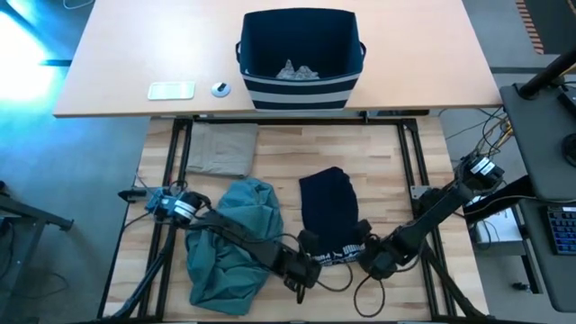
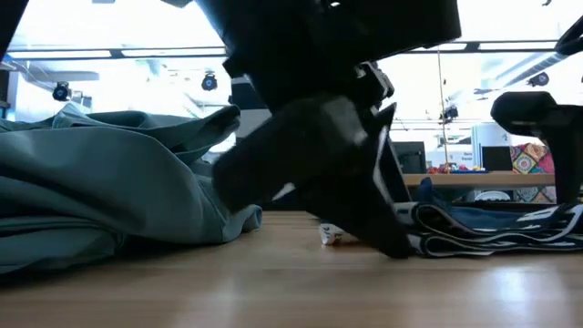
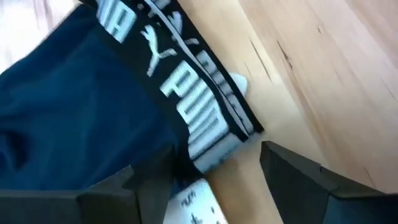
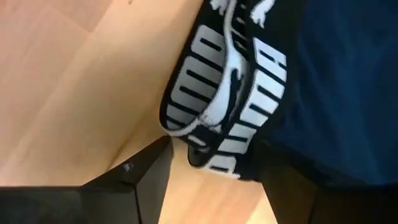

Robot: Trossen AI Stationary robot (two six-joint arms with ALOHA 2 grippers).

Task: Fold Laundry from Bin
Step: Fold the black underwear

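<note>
Navy garment [image 1: 329, 207] with white lettering on its black band lies flat at the near middle of the desk [image 1: 387, 171]. Both claws sit at that band: left claw [image 1: 306, 263] at one corner, right claw [image 1: 371, 254] at the other, each spread, seemingly straddling the band rather than pinching it. Teal-green garment [image 1: 232, 241] is heaped beside it under the left arm. Beige garment [image 1: 221, 148] lies folded farther back. Bin [image 1: 299, 59] stands on the far desk, small grey pieces [image 1: 297, 70] inside.

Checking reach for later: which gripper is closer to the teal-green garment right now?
Left. The left gripper sits just beside the teal-green garment, its arm lying across it. The right gripper is farther off, across the navy garment.
</note>
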